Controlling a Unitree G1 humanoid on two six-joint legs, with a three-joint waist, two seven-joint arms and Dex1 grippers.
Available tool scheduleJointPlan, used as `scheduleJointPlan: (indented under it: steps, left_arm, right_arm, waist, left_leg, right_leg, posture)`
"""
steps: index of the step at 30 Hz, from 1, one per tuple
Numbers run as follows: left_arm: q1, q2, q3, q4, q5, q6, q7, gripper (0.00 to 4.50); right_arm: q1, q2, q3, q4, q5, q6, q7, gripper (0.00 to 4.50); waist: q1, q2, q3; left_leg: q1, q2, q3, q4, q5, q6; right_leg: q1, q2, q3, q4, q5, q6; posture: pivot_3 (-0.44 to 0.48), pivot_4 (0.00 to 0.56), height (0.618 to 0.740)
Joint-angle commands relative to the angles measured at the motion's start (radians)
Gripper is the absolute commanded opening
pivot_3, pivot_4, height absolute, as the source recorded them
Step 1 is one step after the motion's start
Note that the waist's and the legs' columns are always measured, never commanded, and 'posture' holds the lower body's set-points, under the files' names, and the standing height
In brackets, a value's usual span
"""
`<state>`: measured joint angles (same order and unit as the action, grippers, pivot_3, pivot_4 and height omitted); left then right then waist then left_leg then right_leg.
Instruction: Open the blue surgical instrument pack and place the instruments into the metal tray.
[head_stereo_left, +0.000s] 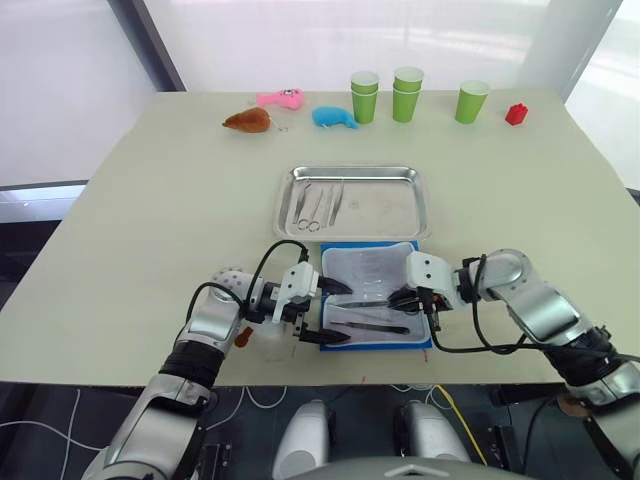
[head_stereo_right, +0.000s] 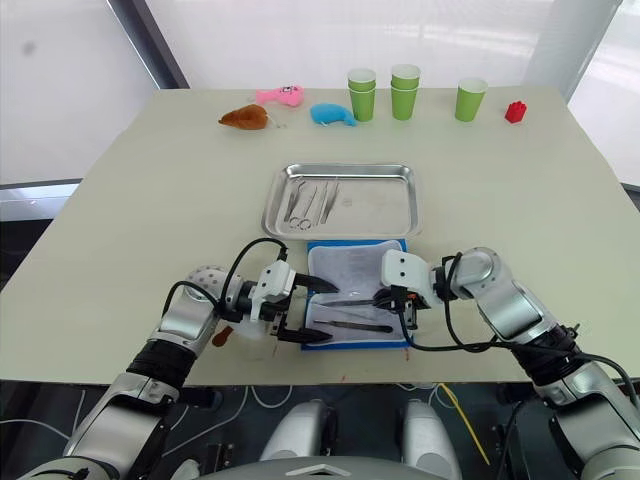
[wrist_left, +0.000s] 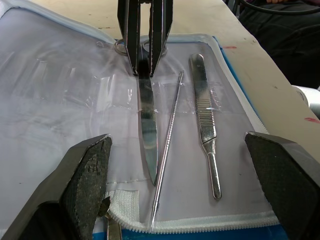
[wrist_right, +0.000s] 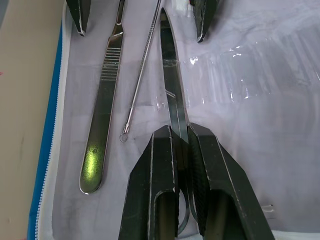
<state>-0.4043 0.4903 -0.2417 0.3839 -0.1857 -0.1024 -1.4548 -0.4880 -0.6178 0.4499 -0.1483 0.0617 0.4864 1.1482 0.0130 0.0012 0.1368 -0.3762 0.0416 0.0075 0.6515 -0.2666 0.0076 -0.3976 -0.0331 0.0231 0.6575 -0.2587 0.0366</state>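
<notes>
The blue surgical instrument pack (head_stereo_left: 366, 268) lies open near the table's front edge, pale lining up. Three instruments lie on the lining: scissors (wrist_right: 172, 105), a thin probe (wrist_left: 167, 150) and a flat ridged handle (wrist_left: 205, 120). My right gripper (wrist_right: 181, 137) is shut on the scissors just ahead of their ring handles, at the pack's right side (head_stereo_left: 397, 298). My left gripper (head_stereo_left: 348, 313) is wide open at the pack's left edge, its fingers (wrist_left: 82, 175) straddling the instrument tips. The metal tray (head_stereo_left: 388, 205) sits just beyond the pack and holds several instruments (head_stereo_left: 318, 205) at its left end.
Green cups (head_stereo_left: 406, 94) stand along the far edge, with a red block (head_stereo_left: 516, 114) at the far right. A blue plush (head_stereo_left: 333, 117), a pink toy (head_stereo_left: 280, 98) and a brown toy (head_stereo_left: 247, 121) lie at the far left. A small orange item (head_stereo_left: 243, 337) lies beside my left wrist.
</notes>
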Motion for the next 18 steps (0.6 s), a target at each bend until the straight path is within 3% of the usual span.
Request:
scheduleJointPlan:
  steps: [1,18]
  left_arm:
    - [0.063,-0.018,-0.079,0.080,0.064,0.035,0.009,4.50]
    - [0.070,-0.028,-0.082,0.087,0.066,0.027,0.018,4.50]
  right_arm:
    - [-0.031,0.022,0.003,-0.066,0.010,0.034,-0.007,0.03]
    - [-0.121,-0.035,0.064,-0.183,-0.066,0.129,0.020,0.03]
  waist:
    - [0.000,0.000,0.000]
    - [0.001,0.000,0.000]
  left_leg:
    - [0.000,0.000,0.000,0.000,0.000,0.000]
    - [-0.002,-0.001,-0.002,0.000,0.000,0.000]
  right_leg:
    - [0.000,0.000,0.000,0.000,0.000,0.000]
    - [0.000,-0.001,-0.002,-0.001,0.000,0.000]
  posture:
    - [0.000,0.150,0.740]
    - [0.000,0.150,0.740]
